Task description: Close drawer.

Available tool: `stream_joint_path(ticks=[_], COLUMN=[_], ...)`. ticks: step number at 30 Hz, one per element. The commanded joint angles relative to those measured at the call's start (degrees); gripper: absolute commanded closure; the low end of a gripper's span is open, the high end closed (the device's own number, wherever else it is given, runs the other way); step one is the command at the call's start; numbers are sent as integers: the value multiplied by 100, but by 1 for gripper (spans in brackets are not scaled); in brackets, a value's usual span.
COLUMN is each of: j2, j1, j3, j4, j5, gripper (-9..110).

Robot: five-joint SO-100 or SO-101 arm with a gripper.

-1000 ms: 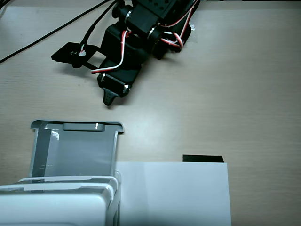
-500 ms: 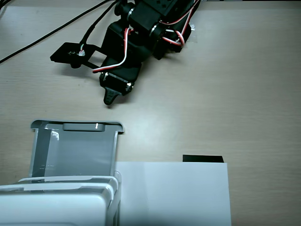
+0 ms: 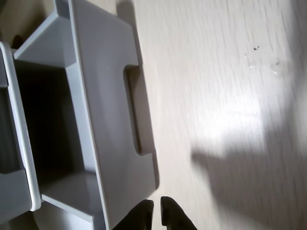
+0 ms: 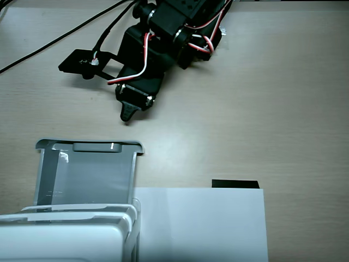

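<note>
We see a pale wood-grain table [image 4: 283, 82] with a matte, lightly streaked surface; in the wrist view a bright patch of light falls across it, edged by a soft shadow, and a few tiny dark specks [image 3: 255, 48] sit near the upper right. Nothing of the room beyond the tabletop shows in either view. The drawer [image 4: 87, 169] stands pulled out of the white cabinet [image 4: 65, 240] at the lower left of the fixed view, its translucent grey plastic smooth and faintly glossy, with a rounded front lip and a small recessed handle slot [image 4: 95, 147]. In the wrist view the same drawer [image 3: 103, 110] fills the left side, its front panel flat and grey, the handle cut-out a rounded rectangle, and the inside dark. Just right of the cabinet lies a flat white paper sheet [image 4: 202, 224], and a small black rectangle [image 4: 234, 184] touches its far edge. The black gripper [image 4: 129, 113] hangs apart from the drawer front, with bare table between them, and red and white wires [image 4: 142, 71] loop over the arm. In the wrist view its 2 dark fingertips [image 3: 144, 213] sit nearly together with only a thin gap, holding nothing, just beside the drawer's front corner.
</note>
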Motion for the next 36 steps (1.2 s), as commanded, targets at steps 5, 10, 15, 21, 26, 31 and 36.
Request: stream_joint_path(ticks=[5,10,15,21,26,31,36], j2=[-211,-659,-888,-1301,-1995,-2760,-3533], j1=[167,264,237,193,211,185,62], j3=[-88,-193,-193,-316,-527,-844,-1248], j4=[-158,-185,-413,-694,-1072,-1529,-1960], j5=[-79,-44,-97,-158,-246,-308,-404], gripper=[101,101,101,101,101,101,101])
